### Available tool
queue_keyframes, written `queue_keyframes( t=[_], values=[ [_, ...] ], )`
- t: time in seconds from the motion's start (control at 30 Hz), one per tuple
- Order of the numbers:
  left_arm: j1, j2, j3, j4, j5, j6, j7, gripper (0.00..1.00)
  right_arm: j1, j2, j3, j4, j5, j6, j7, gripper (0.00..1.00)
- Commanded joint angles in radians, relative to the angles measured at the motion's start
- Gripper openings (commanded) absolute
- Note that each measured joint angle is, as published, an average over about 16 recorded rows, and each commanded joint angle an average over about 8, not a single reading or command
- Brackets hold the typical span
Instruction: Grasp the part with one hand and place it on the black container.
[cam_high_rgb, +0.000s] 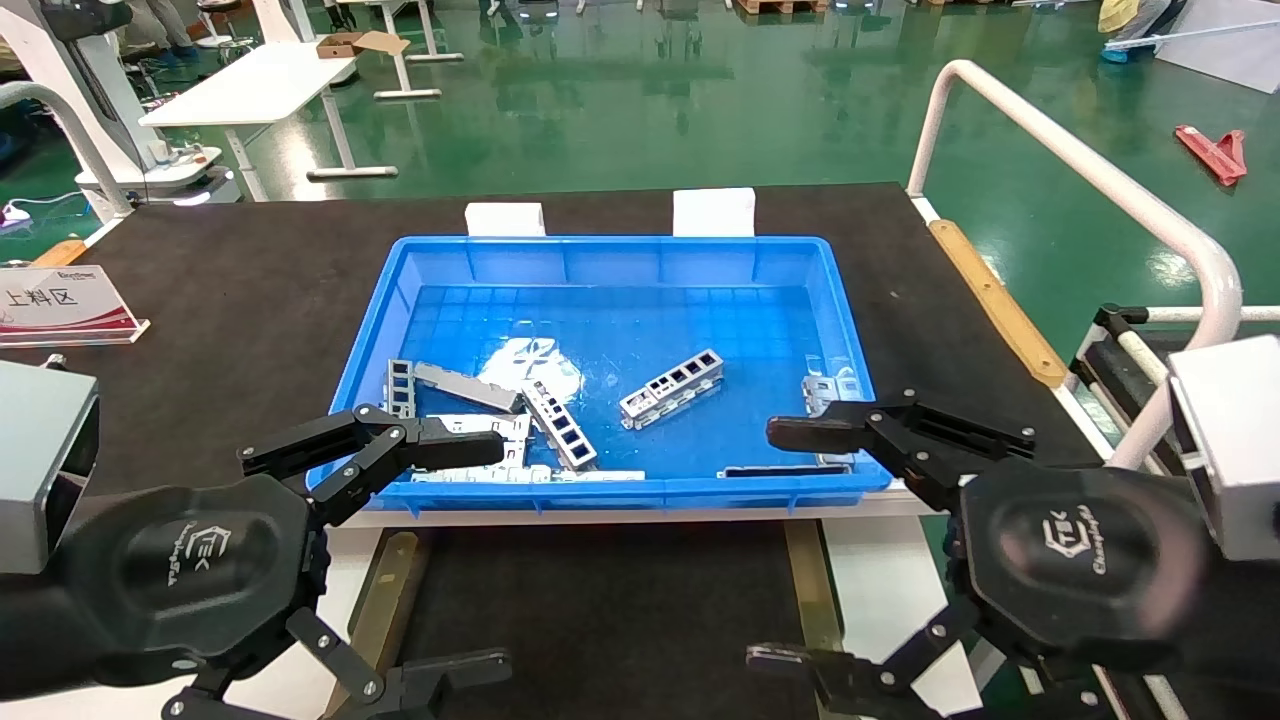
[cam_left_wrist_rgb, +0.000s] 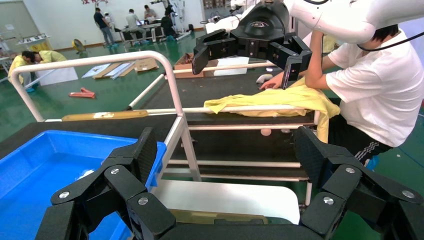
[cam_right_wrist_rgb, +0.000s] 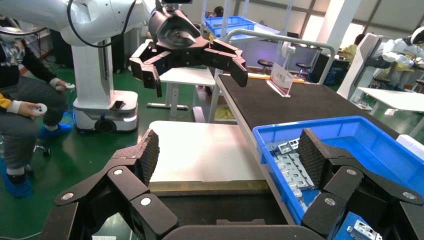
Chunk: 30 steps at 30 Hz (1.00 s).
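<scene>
Slim silver ladder-like parts lie in the blue bin (cam_high_rgb: 620, 243): one part (cam_high_rgb: 670, 388) near the middle, another (cam_high_rgb: 558, 424) left of it, a third (cam_high_rgb: 400, 386) at the left wall. The black container (cam_high_rgb: 600, 620), a flat black panel with brass strips on two sides, lies in front of the bin; it also shows in the right wrist view (cam_right_wrist_rgb: 210, 207). My left gripper (cam_high_rgb: 500, 555) is open and empty at the bin's front left corner. My right gripper (cam_high_rgb: 765, 545) is open and empty at the front right corner. Both hang above the panel's sides.
Flat silver plates (cam_high_rgb: 468, 386) lie among the parts in the bin. A white railing (cam_high_rgb: 1080, 170) runs along the right side. A sign (cam_high_rgb: 60, 305) stands at the far left. Two white blocks (cam_high_rgb: 505, 218) sit behind the bin. White boards (cam_high_rgb: 870, 560) flank the panel.
</scene>
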Motion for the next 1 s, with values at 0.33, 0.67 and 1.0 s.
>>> queue_keyframes(
  t=[0.33, 0.67, 1.0],
  values=[
    [0.000, 0.000, 0.001, 0.000, 0.000, 0.000, 0.000, 1.00, -0.002, -0.004, 0.010, 0.001, -0.007, -0.004, 0.005, 1.00],
    [-0.001, 0.003, 0.002, 0.001, 0.000, -0.002, 0.001, 1.00, -0.004, -0.007, 0.018, 0.001, -0.012, -0.007, 0.009, 1.00],
    [-0.028, 0.055, 0.023, 0.040, 0.022, -0.022, 0.001, 1.00, -0.003, -0.007, 0.017, 0.000, -0.011, -0.007, 0.008, 1.00]
  ],
)
